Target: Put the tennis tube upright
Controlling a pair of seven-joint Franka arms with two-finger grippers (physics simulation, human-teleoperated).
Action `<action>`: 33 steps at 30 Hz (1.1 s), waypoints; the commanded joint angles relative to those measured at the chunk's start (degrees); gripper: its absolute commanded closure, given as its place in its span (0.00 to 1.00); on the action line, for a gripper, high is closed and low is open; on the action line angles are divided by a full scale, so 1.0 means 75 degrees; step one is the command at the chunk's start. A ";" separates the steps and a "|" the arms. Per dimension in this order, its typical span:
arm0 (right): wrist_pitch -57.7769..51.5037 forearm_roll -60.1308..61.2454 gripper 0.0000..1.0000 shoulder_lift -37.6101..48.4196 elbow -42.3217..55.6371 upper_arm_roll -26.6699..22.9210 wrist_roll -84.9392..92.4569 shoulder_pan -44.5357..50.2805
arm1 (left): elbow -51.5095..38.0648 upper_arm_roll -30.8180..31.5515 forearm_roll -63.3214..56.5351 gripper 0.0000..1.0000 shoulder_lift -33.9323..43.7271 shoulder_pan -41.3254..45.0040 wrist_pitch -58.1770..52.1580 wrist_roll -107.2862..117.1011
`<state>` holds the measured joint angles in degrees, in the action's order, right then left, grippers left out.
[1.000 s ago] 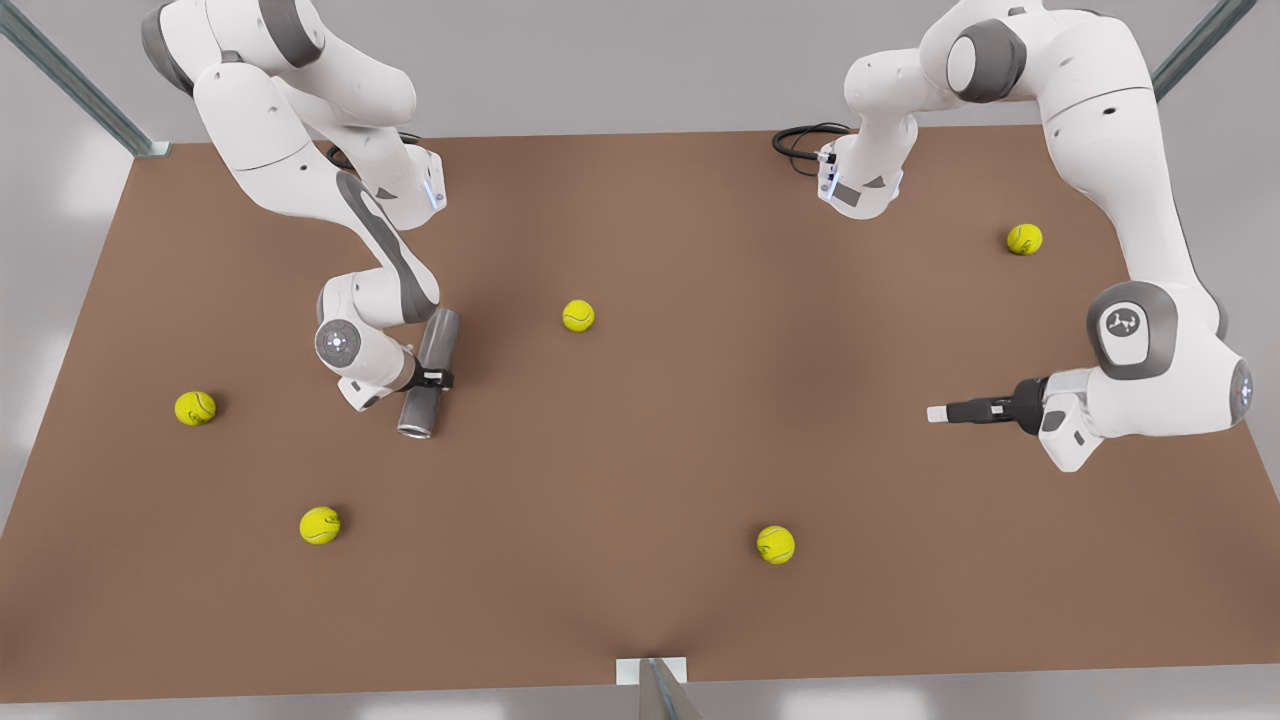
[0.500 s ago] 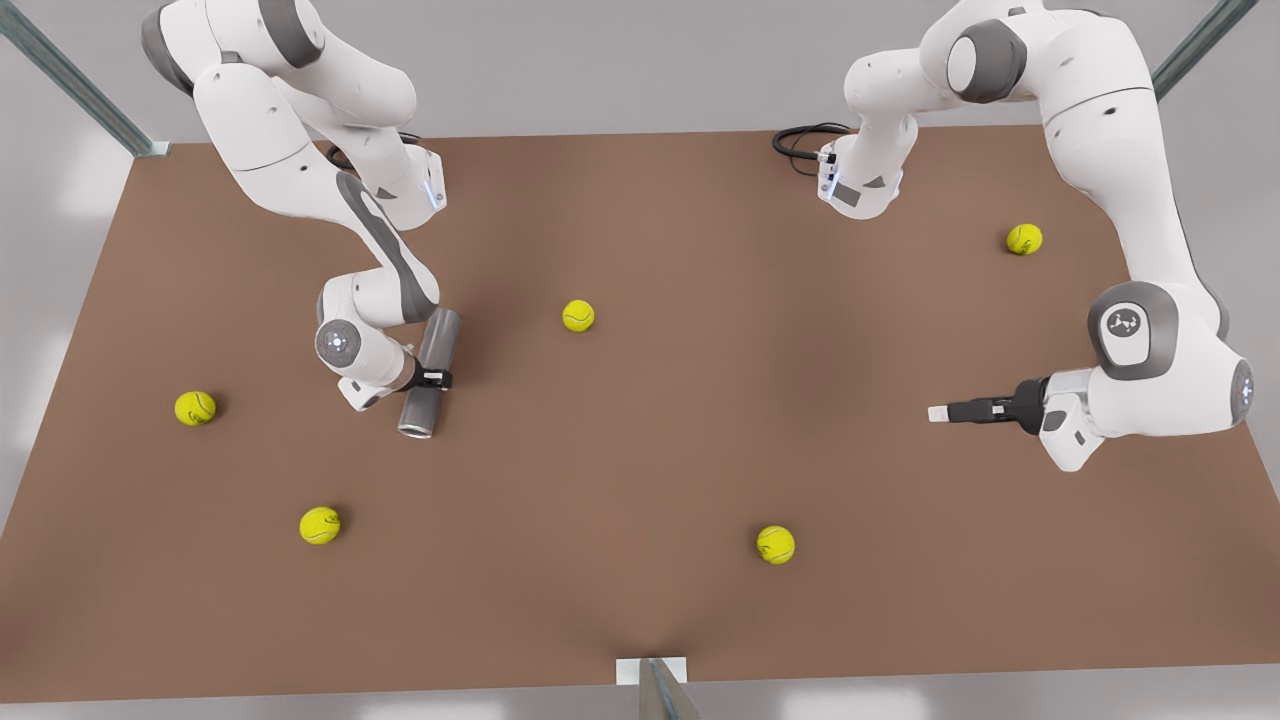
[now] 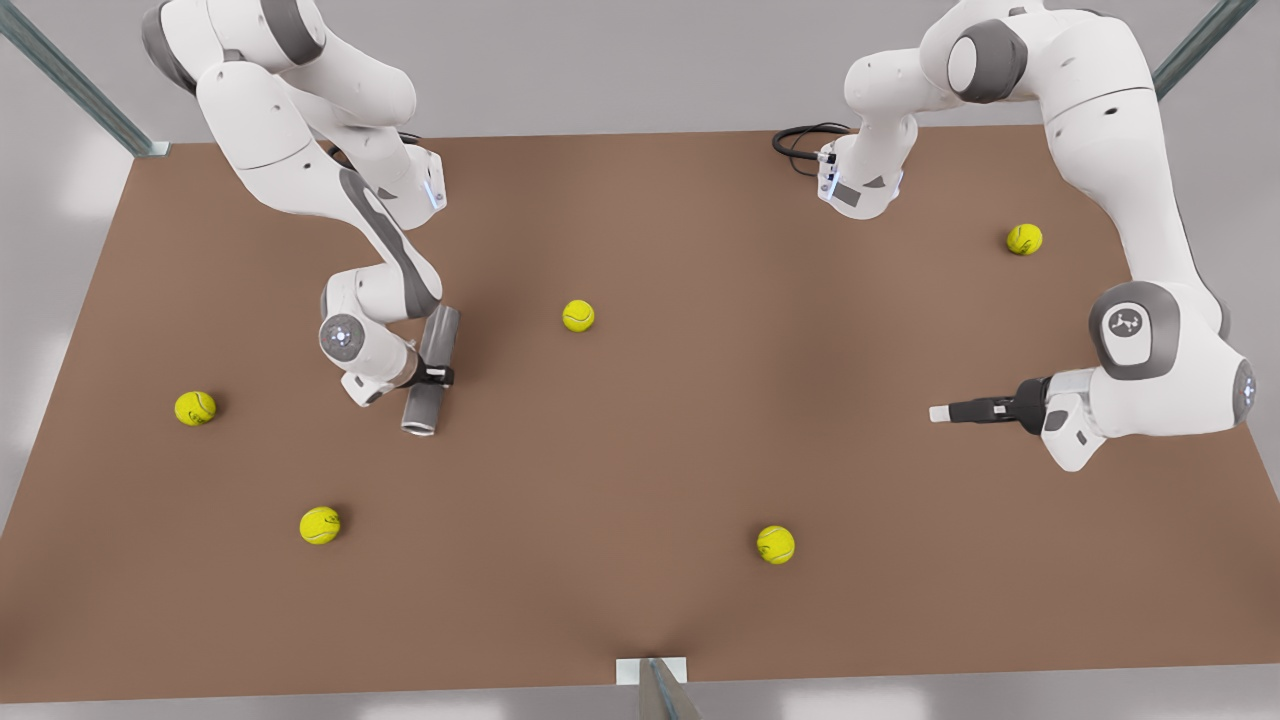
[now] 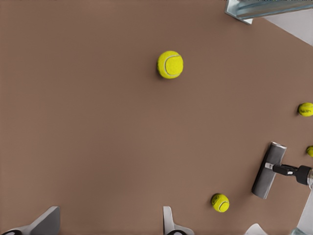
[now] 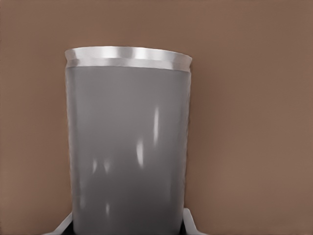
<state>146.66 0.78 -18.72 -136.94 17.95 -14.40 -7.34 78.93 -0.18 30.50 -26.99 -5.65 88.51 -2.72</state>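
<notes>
Tube first: the tennis tube (image 3: 430,372) lay on its side on the brown table (image 3: 700,420), at about nine o'clock in the front view. Its long axis ran roughly from twelve to six o'clock, leaning slightly, with the lighter-rimmed mouth at the six o'clock end. Our right gripper (image 3: 436,377) reached it from the nine o'clock side and was clamped across the barrel near the middle, slightly toward the mouth; in the right wrist view the tennis tube (image 5: 128,147) stood between our two fingers (image 5: 191,224) with the rim pointing away from the wrist. We judged that righting the tube would turn on rotating that wrist until the long axis stood vertical. Our left gripper (image 3: 962,411) waited well apart at three o'clock, pointing toward the tube; its fingers (image 4: 46,221) stood wide and held nothing, and the tennis tube (image 4: 268,169) showed far off in its wrist view. Five tennis balls lay scattered, the nearest (image 3: 578,315) at the tube's two o'clock
</notes>
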 commanded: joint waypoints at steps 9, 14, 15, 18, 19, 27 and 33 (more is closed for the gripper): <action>0.0028 -0.0033 0.24 0.0000 0.0000 -0.0002 -0.0026 -0.0018 | -0.0012 0.0000 0.0000 0.00 -0.0023 -0.0078 0.0000 -0.0012; 0.0028 -0.0033 0.24 0.0011 0.0000 0.0009 -0.0014 -0.0029 | -0.0012 0.0000 0.0000 0.00 -0.0035 -0.0090 0.0000 -0.0012; 0.0016 -0.0033 0.24 0.0023 0.0000 0.0009 -0.0014 -0.0029 | -0.0012 0.0000 0.0000 0.00 -0.0035 -0.0090 0.0000 -0.0012; -0.0019 -0.0033 0.25 0.0116 0.0000 0.0009 0.0009 -0.0029 | 0.0000 0.0000 0.0000 0.00 -0.0023 -0.0114 0.0000 -0.0059; -0.0042 -0.0045 0.25 0.0152 0.0012 0.0009 0.0010 -0.0029 | 0.0000 0.0000 -0.0023 0.00 -0.0011 -0.0090 0.0000 -0.0059; -0.0370 -0.0045 0.25 0.0574 0.0024 0.0021 0.0021 0.0029 | -0.0023 0.0504 -0.0539 0.00 0.0247 0.0109 0.0211 0.0059; -0.1085 -0.0092 0.25 0.1218 0.0223 0.0127 0.0021 0.0088 | -0.0023 0.0633 -0.0293 0.00 -0.0035 0.0086 0.0199 -0.0059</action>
<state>137.92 0.56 -9.57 -134.56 19.02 -13.84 -6.70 78.75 4.57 27.73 -27.25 -5.09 90.00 -3.08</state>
